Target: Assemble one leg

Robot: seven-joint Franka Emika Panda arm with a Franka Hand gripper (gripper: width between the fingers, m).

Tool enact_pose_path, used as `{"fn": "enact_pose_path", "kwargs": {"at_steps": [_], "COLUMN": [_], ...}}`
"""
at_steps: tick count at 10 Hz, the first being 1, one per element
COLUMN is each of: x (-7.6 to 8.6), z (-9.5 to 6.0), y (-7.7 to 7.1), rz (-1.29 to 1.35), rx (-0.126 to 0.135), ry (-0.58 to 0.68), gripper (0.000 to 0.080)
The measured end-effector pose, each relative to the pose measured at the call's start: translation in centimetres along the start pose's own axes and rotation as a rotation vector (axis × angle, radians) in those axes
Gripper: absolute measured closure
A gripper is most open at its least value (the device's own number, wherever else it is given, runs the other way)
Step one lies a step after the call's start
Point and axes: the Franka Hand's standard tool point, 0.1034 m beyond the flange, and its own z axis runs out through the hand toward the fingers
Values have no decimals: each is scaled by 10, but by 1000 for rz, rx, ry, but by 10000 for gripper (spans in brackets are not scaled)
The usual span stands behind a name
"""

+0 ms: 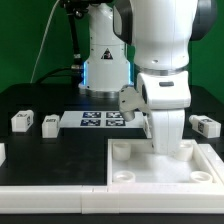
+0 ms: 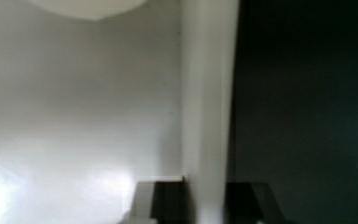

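White tray (image 1: 60, 168) sits up front on worktop (image 1: 40, 100); pincer (image 1: 163, 145) straddles its rim, fingers (image 2: 167, 202) either side, clamped or not unclear. Leg (image 1: 205, 125) lies loose at exterior view's right, two more legs (image 1: 22, 121) (image 1: 50, 124) left

The tray (image 1: 160, 172) lies nearest the camera on the table (image 1: 40, 100), toward the exterior view's right. The marker board (image 1: 100, 120) lies behind it, mid-table. Left of the board sit the outer leg (image 1: 22, 121) and the inner leg (image 1: 50, 124) — near each other but apart. A third leg (image 1: 205, 126) sits off the tray's far right corner. The gripper (image 1: 167, 146) stands at the tray's far rim, which runs between its fingers (image 2: 167, 202).
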Motion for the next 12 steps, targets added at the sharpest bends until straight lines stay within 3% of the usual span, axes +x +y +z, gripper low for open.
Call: {"fn": "enact_pose_path", "kwargs": {"at_steps": [3, 5, 6, 7, 8, 12], "x": [0, -1, -1, -1, -1, 0], "z": [0, 0, 0, 1, 1, -2], "y": [0, 0, 0, 0, 0, -2], "rz": [1, 2, 2, 2, 2, 26], "rx": [1, 1, 1, 1, 1, 1], "ry": [0, 0, 0, 0, 0, -7], "gripper": [727, 376, 242, 242, 166, 151]}}
